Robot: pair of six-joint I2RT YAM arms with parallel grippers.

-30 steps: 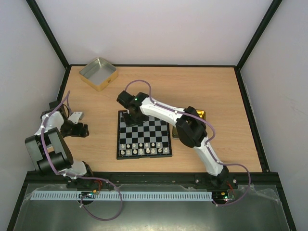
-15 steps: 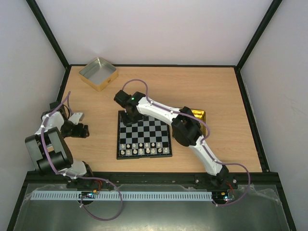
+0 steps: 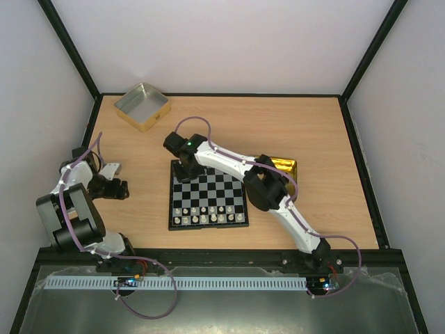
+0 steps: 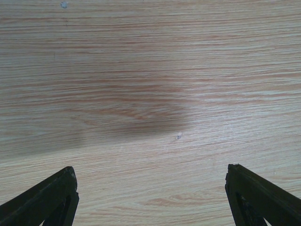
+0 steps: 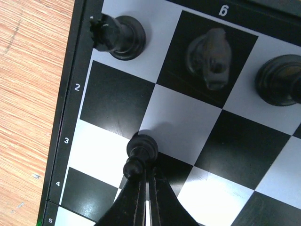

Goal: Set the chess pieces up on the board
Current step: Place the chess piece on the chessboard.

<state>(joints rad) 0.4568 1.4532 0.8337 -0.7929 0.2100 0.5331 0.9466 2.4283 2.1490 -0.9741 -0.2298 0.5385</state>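
The board (image 3: 172,203) lies at the table's middle, with silvery-white pieces (image 3: 208,214) on its two near rows. My right gripper (image 3: 185,167) hangs over the board's far left corner. In the right wrist view it (image 5: 146,170) is shut and empty, its tips against a black pawn (image 5: 141,149) standing on the squares by the edge numbers 2 and 3. A black rook (image 5: 117,36), a black knight (image 5: 211,52) and another black piece (image 5: 281,79) stand on the edge row. My left gripper (image 3: 118,188) is open and empty over bare wood (image 4: 150,184).
A silver-lined square tin (image 3: 142,106) stands at the far left. A shiny gold tin (image 3: 284,167) lies right of the board, partly under the right arm. The enclosure walls frame the table.
My right gripper has shifted slightly left along the board's far edge with nothing in it. The left arm has not moved.
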